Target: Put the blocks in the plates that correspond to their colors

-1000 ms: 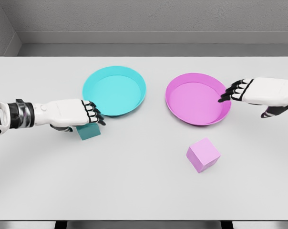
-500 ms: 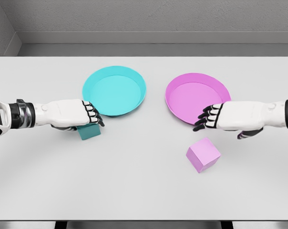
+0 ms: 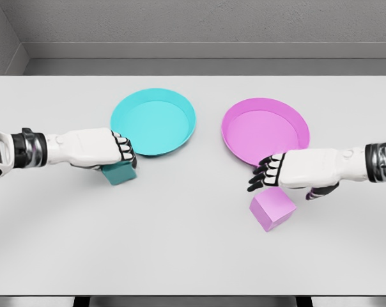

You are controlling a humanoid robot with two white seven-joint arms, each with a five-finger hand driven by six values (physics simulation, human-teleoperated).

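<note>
Both hands at their blocks, neither block lifted yet.

Landmark: teal plate (image 3: 153, 121). Left hand (image 3: 97, 148) sits just below-left of its rim, fingers curled down over the top of the teal block (image 3: 120, 174), which rests on the counter (image 3: 180, 256) just in front of the plate; grip looks partial. Pink plate (image 3: 265, 132) lies right of the teal one, apart. Right hand (image 3: 295, 170) hangs over the pink plate's near rim, fingers loosely spread, holding nothing, just above the pink block (image 3: 272, 208). Risks: shallow top grip lets the teal block slip; the pink block's skewed faces could twist it away from closing fingers.
</note>
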